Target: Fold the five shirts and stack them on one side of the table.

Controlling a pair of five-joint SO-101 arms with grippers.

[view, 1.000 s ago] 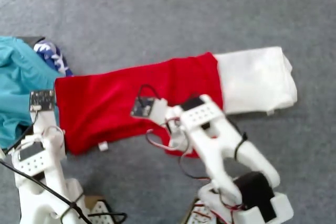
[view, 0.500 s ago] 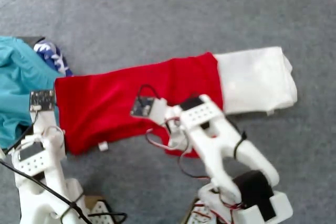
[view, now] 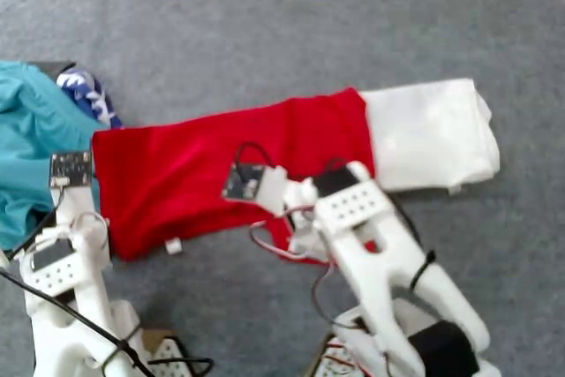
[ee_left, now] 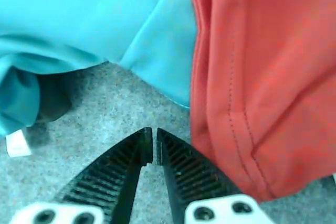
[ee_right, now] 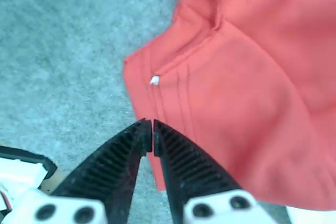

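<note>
A red shirt [view: 203, 165] lies spread across the middle of the grey table [view: 265, 33]. A folded white shirt [view: 433, 134] lies against its right end. A teal shirt [view: 31, 139] lies bunched at the left edge, with a blue-and-white patterned shirt [view: 88, 94] behind it. My left gripper [ee_left: 151, 148] is shut and holds nothing; it hangs over bare table between the teal shirt [ee_left: 79, 19] and the red shirt's hem [ee_left: 273, 66]. My right gripper [ee_right: 152, 129] is shut, its tips at the hem of the red shirt [ee_right: 252, 103] near a small white tag [ee_right: 154, 80].
The left arm [view: 66, 245] stands at the front left. At the front centre the right arm [view: 371, 227] reaches over the red shirt's near edge. Cables trail by both bases. Open grey table lies beyond the shirts and at the front right.
The right arm's upper part has swung right and toward the front edge, and its wrist has shifted slightly right. The left arm and the shirts have not moved.
</note>
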